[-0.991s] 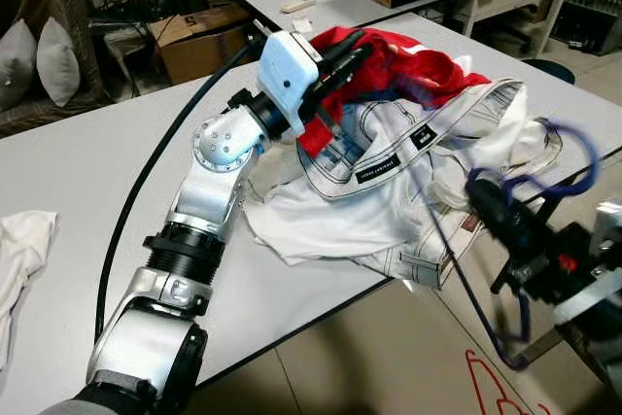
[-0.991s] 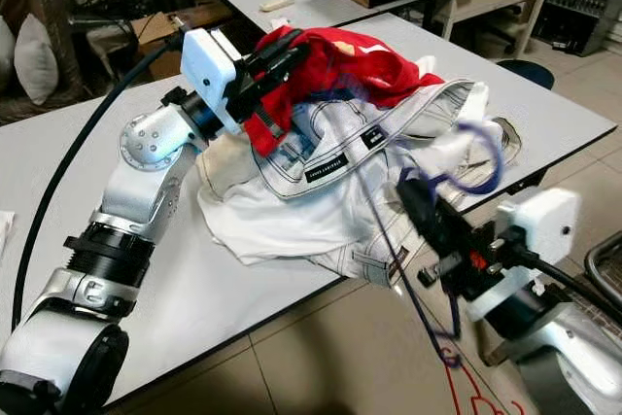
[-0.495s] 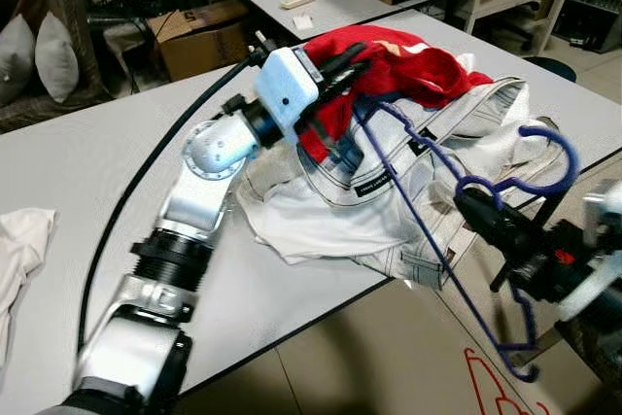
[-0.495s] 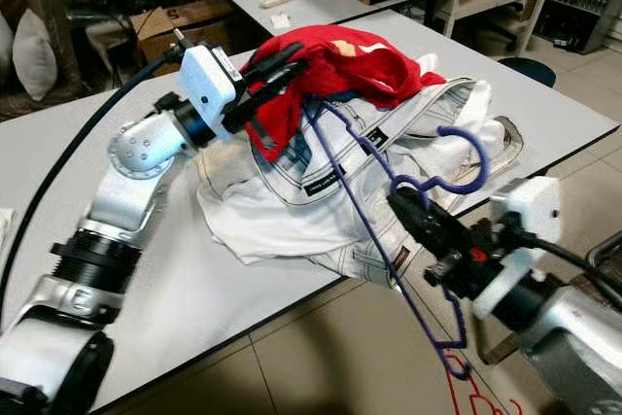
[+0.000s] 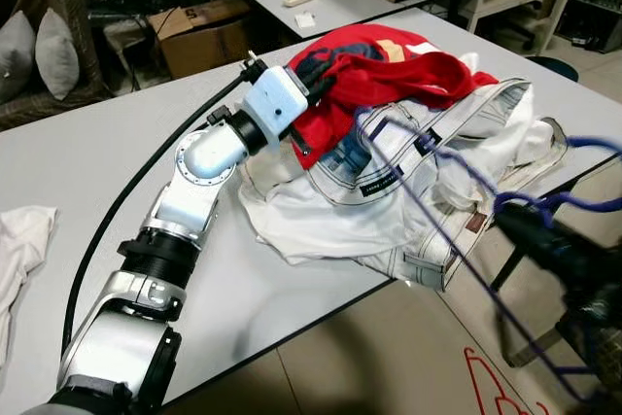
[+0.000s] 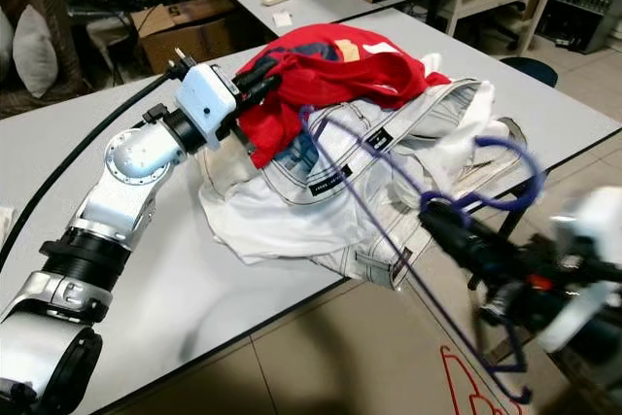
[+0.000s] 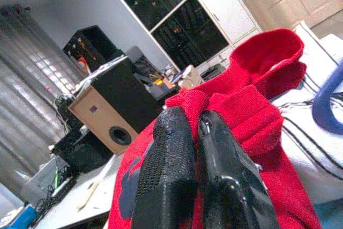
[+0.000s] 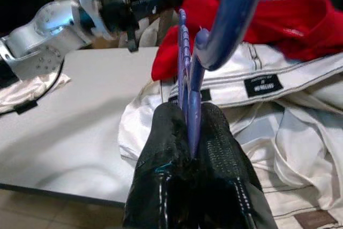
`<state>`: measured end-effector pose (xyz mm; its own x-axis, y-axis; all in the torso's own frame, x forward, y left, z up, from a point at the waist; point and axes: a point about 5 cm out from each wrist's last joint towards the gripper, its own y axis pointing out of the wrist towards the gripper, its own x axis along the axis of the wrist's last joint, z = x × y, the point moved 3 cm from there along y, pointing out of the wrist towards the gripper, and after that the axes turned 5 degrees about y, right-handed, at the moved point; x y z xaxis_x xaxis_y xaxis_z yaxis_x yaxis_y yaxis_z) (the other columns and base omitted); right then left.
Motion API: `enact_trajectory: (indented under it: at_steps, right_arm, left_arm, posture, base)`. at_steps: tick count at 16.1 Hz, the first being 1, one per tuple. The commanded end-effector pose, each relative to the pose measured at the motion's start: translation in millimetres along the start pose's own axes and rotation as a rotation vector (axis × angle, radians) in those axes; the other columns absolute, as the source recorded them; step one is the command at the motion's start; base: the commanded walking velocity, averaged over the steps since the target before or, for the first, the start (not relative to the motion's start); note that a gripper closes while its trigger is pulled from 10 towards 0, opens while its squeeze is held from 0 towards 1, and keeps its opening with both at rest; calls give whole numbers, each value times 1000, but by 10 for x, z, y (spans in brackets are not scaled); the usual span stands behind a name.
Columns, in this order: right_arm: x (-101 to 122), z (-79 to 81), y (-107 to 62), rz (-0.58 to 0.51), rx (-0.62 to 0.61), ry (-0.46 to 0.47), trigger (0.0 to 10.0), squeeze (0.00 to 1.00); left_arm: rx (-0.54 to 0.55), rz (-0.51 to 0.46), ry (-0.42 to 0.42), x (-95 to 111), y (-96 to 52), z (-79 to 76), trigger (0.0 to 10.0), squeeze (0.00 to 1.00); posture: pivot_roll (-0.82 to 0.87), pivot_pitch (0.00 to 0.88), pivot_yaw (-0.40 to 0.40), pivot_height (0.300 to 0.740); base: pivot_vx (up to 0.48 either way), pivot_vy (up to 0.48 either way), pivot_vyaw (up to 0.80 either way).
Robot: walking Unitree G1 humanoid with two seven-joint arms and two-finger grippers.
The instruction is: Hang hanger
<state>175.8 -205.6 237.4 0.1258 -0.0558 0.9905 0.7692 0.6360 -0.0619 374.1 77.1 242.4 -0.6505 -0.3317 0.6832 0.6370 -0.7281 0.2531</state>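
Nearest me, off the near right edge of the desk, my right end effector has its two black fingers pressed together on the blue hanger, gripping it just below the hook. The hanger hangs in the air over the floor, its hook curling up to the right and one thin arm reaching left and away into the clothes pile. In my right wrist view the blue wire runs straight up out of the fingers, which the blurred head views do not make plain. Farther in, a white garment with dark stitching lies heaped on the desk. On top of it sits a red garment, and my left end effector is clamped on the left edge of that red cloth. A cardboard box stands beyond the desk's far side; I cannot tell what it holds. A wooden speaker stands on the far desk.
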Motion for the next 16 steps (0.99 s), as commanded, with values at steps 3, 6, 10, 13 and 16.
enact_trajectory:
  at_steps: [3,6,10,13,16]
  right_arm:
    - [29,94,-87,45,77,-16,10000,0]
    - [129,-189,-113,18,-74,-61,10000,0]
    - [205,-257,-122,-19,-91,-66,10000,0]
    - [186,-303,-82,-23,-91,-54,10000,0]
    - [180,-345,2,-30,-81,-51,10000,0]
  left_arm:
    - [-26,59,-63,-186,-64,-46,0,0]
    - [-58,11,-36,-125,-128,-1,0,0]
    - [-67,-24,-4,-54,-154,24,0,0]
    - [-90,-91,4,94,-158,-8,0,0]
    - [-111,-143,13,226,-149,-66,0,0]
  posture:
    - [-164,19,117,740]
    - [-160,17,113,740]
    - [-153,15,110,740]
    - [-146,19,111,740]
    - [-139,21,112,740]
  base:
    - [0,0,0]
    - [0,0,0]
    - [0,0,0]
    - [0,0,0]
    - [0,0,0]
